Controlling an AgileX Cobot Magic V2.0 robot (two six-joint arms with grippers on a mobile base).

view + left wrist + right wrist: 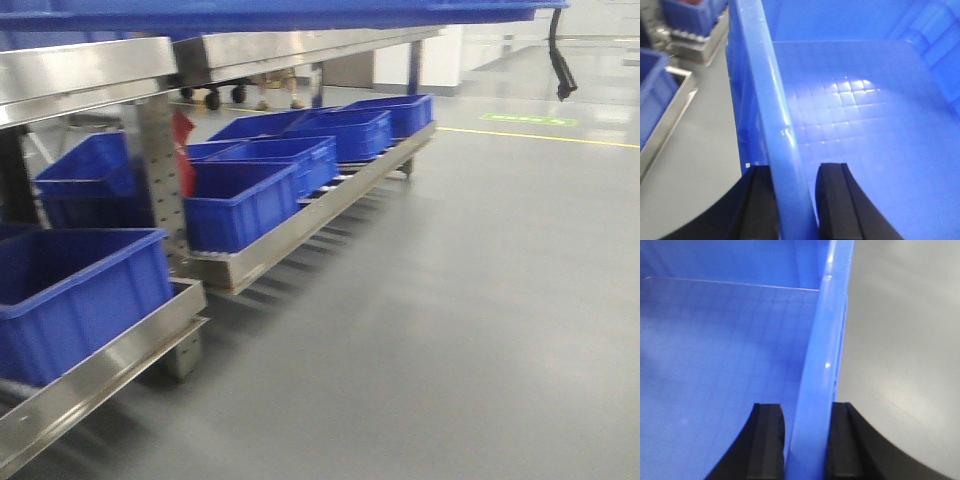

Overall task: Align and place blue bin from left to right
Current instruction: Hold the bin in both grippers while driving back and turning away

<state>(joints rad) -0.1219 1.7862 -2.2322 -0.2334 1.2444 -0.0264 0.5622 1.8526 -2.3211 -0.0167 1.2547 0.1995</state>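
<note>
**Blue bin held by both rims beside the rack**

The blue bin [855, 100] was held clear of the floor [450, 330], with one rim pinched by each tool. The left tool [797, 169] was pressed onto the left rim, one pad outside the wall and one inside. The right tool [807, 407] was clamped the same way on the opposite rim. A hold on both sides was judged necessary, since so wide and tall a crate would tilt if gripped at one rim only. In the front view a blue edge across the top of the frame was taken to be the bin's, level and above the steel rack [290, 235] at the left. Darker bins [240, 205] were lined up along the rack's front rail, close together. The bin had not yet been set down. No free place for it could be made out, so the step in hand was judged to be the carry.
</note>
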